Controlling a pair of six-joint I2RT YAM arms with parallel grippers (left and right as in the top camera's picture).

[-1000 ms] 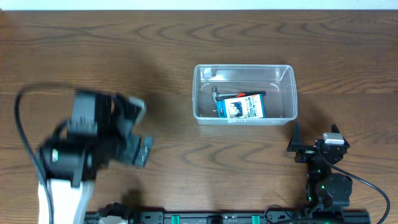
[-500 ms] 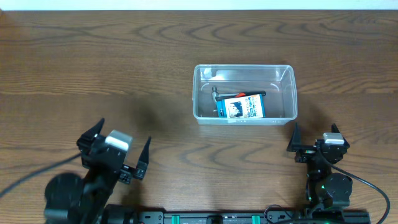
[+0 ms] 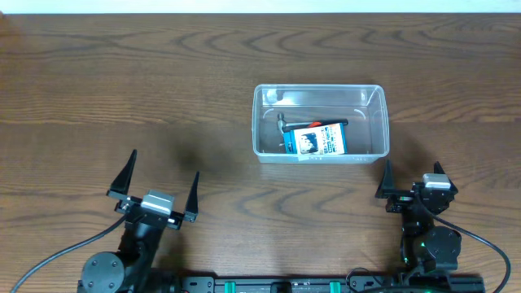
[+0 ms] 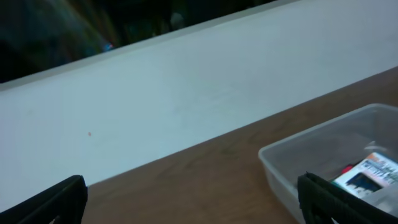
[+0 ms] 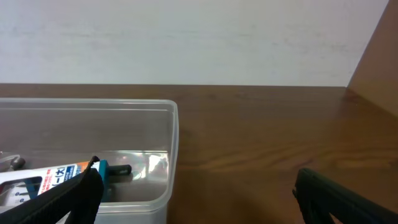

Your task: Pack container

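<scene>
- Across the bench (image 3: pixel 122 81), no loose item shows outside the container, so packing looks done or nearly so.
- Right of centre stands the container (image 3: pixel 317 87), open-topped.
- Near the front edge, the left pincer (image 3: pixel 164 163) and right pincer (image 3: pixel 413 167) are both spread wide and empty, only the left well apart from it.
- Inside lie a packet (image 3: pixel 317 140) and a tool (image 3: pixel 285 122) — no lid in view.

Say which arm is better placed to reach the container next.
Right, probably. The right gripper sits open just below the container's near right corner. The left gripper, also open, is much farther off to the left.
</scene>
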